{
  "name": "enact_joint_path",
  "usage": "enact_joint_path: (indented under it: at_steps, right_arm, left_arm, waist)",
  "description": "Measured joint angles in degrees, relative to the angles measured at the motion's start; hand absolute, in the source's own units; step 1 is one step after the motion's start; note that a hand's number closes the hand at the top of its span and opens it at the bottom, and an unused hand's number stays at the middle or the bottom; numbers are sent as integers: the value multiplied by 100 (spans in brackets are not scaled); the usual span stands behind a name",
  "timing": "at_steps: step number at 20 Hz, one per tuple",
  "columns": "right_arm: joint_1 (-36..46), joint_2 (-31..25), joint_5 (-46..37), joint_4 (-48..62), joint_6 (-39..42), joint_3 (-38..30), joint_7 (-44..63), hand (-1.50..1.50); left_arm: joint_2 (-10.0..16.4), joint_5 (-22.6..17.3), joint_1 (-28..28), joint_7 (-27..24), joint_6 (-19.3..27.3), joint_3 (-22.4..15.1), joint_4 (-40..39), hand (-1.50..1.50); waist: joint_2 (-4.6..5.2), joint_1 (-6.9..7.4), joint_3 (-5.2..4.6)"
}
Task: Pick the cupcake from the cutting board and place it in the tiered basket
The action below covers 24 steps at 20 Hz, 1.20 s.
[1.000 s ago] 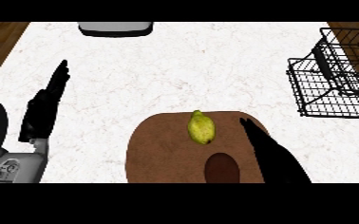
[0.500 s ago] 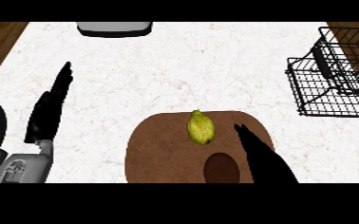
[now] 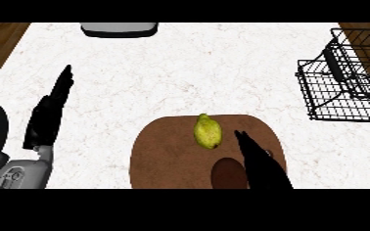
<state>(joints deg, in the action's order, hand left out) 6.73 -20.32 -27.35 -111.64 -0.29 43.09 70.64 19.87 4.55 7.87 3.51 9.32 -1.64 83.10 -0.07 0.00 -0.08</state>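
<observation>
- bench (image 3: 145, 68) is white marble w/ faint veins, brown wood strips showing at both top corners
- round brown cutting board (image 3: 166, 156) sits at the bottom middle of the view, its lower edge cut off
- cupcake (image 3: 227, 172) is on the board, lower right part. From above it's just a dark brown round top, darker than the board
- yellow-green fruit (image 3: 207, 131), pear-shaped afaict, lies on the upper part of the board, up and to the left of the cupcake, not touching it
- right hand (image 3: 262, 169) is over the right side of the board. The fingers are straight and together, pointing up the view, nothing in them
- its left edge overlaps the cupcake's right side in the view; can't tell if it's actually touching
- fingertip ends near the fruit, a bit right of it w/ a gap between
- left hand (image 3: 47, 117) is way over at the left edge on bare bench, off the board, resting w/ fingers straight up and holding nothing; grey forearm (image 3: 25, 169) below it
- black wire tiered basket (image 3: 336, 66) is at the right edge, well apart from the board, partly out of view
- grey flat thing (image 3: 119, 29) at the top edge, cut off, no idea what it is
</observation>
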Motion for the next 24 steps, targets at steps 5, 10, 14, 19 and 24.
enact_joint_path:
  at_steps: [5,10,14,19,24]
  right_arm:
    - [-88,392,-176,375,96,-17,-131,-150]
    - [-196,653,-203,629,218,-200,-274,-150]
    - [-238,891,-191,814,312,-305,-342,150]
    - [-79,830,-239,970,620,-205,-523,150]
    - [-39,922,-469,990,774,-171,-620,150]
  left_arm:
    - [-38,32,-16,55,-19,28,85,0]
    - [-15,40,-31,30,-102,122,110,0]
    - [-56,82,21,58,-106,148,104,0]
    - [-147,164,31,37,-104,89,75,0]
    - [-146,197,75,34,-168,167,3,0]
  waist:
    - [1,10,3]
    - [3,6,5]
    - [-2,0,-2]
    - [-46,-3,-48]
    - [-46,-19,-45]
